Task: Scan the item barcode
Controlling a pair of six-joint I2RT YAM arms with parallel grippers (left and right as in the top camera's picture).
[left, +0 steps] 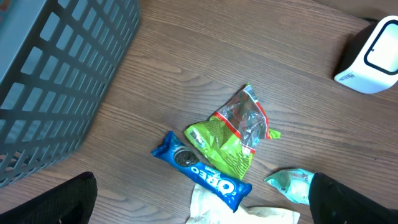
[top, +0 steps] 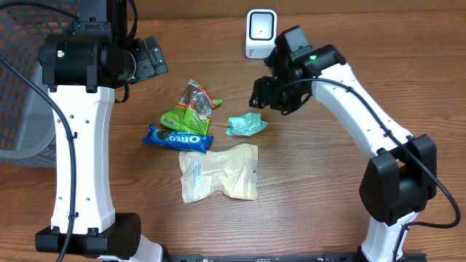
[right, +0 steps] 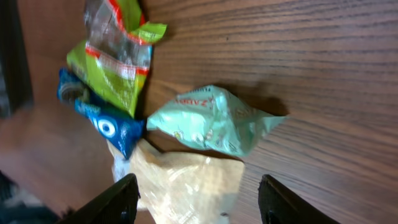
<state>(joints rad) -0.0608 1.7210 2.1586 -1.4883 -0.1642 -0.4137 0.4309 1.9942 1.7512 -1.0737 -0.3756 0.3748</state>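
Scanning is not showing as underway: nothing is being held up to the white scanner (top: 261, 33), which is standing near the far edge of the table (top: 328, 218). The right gripper (top: 263, 98) is hovering just in front of the scanner, its fingers (right: 124, 199) standing apart with nothing between them. Beneath it, a little farther from the scanner, the teal packet (top: 246, 125) is lying crumpled on the wood, touching neither finger. Judging by that position, it is looking like the item in hand.

The other goods are lying farther from the scanner again, toward the left arm's side. A green snack bag (top: 191, 109) is touching an Oreo pack (top: 178, 138). A pale cream pouch (top: 218, 172) is lying farthest from the scanner, its corner meeting the Oreo pack. The left gripper (top: 151, 62) is hanging well off to the scanner's side, jaws spread wide and carrying nothing. A grey basket (top: 22, 87) is sitting beyond it, farther from the scanner.

A barcode is showing on the green snack bag in these views, and the pictures are giving no sign whether any item is already scanned. As things are lying, the whole sequence appears to be remaining for the teal packet: closing on it, lifting it, and turning its code toward the scanner.
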